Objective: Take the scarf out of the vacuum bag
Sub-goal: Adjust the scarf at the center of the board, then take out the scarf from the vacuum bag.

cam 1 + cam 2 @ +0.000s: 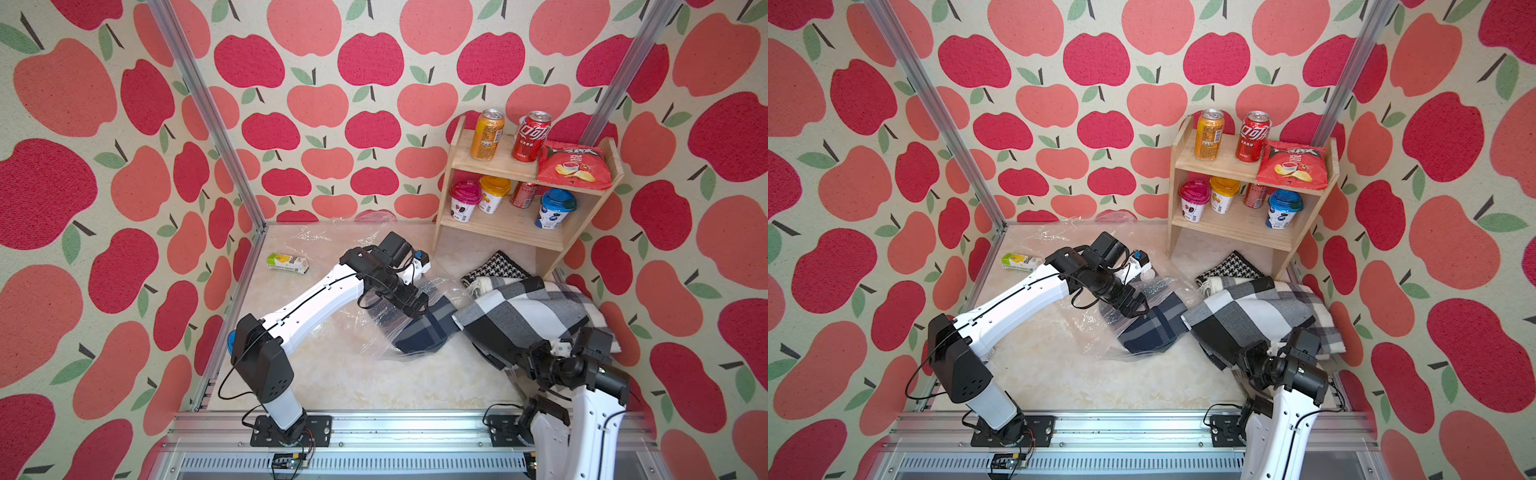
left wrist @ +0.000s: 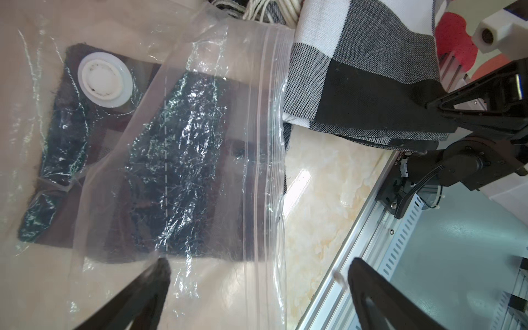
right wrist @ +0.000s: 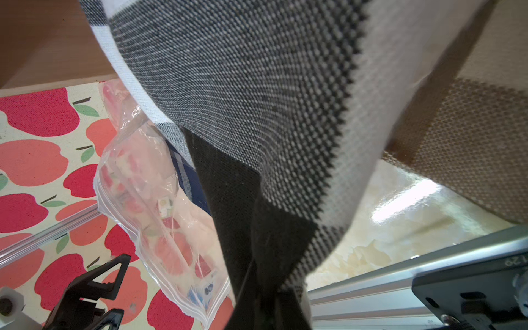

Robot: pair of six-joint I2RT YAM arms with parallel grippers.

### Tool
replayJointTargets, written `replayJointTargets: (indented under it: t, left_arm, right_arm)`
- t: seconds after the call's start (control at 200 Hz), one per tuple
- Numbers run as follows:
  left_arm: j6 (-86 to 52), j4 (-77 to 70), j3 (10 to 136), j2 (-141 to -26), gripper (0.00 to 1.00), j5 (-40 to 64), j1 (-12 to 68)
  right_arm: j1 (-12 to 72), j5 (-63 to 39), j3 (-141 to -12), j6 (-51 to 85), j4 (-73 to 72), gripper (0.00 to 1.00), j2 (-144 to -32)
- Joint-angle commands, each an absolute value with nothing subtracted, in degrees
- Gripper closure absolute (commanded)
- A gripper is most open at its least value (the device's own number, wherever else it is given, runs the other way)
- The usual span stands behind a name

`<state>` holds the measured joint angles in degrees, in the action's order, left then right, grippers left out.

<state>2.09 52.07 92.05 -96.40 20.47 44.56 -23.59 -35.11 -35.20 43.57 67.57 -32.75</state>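
The clear crinkly vacuum bag (image 1: 370, 332) (image 2: 217, 143) lies flat on the marble floor, its white valve cap (image 2: 104, 80) facing up. A dark navy plaid scarf (image 1: 428, 332) (image 2: 177, 160) lies inside it, its end at the zip mouth. My left gripper (image 1: 417, 305) (image 2: 258, 265) hovers open over the bag, nothing between its fingers. A black, white and grey checked scarf (image 1: 528, 309) (image 3: 257, 100) is outside the bag, to its right. My right gripper (image 1: 513, 359) (image 3: 265, 311) is shut on the black corner of that scarf, which drapes over it.
A wooden shelf (image 1: 523, 208) with cans, cups and a chip bag stands at the back right. A houndstooth cloth (image 1: 496, 266) lies in front of it, under the checked scarf. A small green-and-white carton (image 1: 287, 263) lies at the back left. An aluminium rail (image 1: 374, 432) runs along the front.
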Motion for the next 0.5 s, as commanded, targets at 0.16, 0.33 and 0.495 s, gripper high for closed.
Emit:
replayJointTargets:
  t: [0.16, 0.33, 0.495]
  left_arm:
    - [5.1, 52.7, 92.0, -100.2, 0.02, 14.6, 49.4]
    - [6.8, 53.9, 92.7, -103.8, 0.01, 10.3, 51.2]
    - [6.9, 54.6, 93.7, -106.8, 0.11, 4.5, 51.8]
  right_arm:
    - [-22.9, -39.9, -37.4, 46.3, 64.8, 0.0, -30.2]
    - [-22.9, -42.2, -39.1, 48.7, 62.3, 0.0, -31.5]
    - [-22.3, -42.7, -41.9, 49.9, 59.9, 0.0, -32.7]
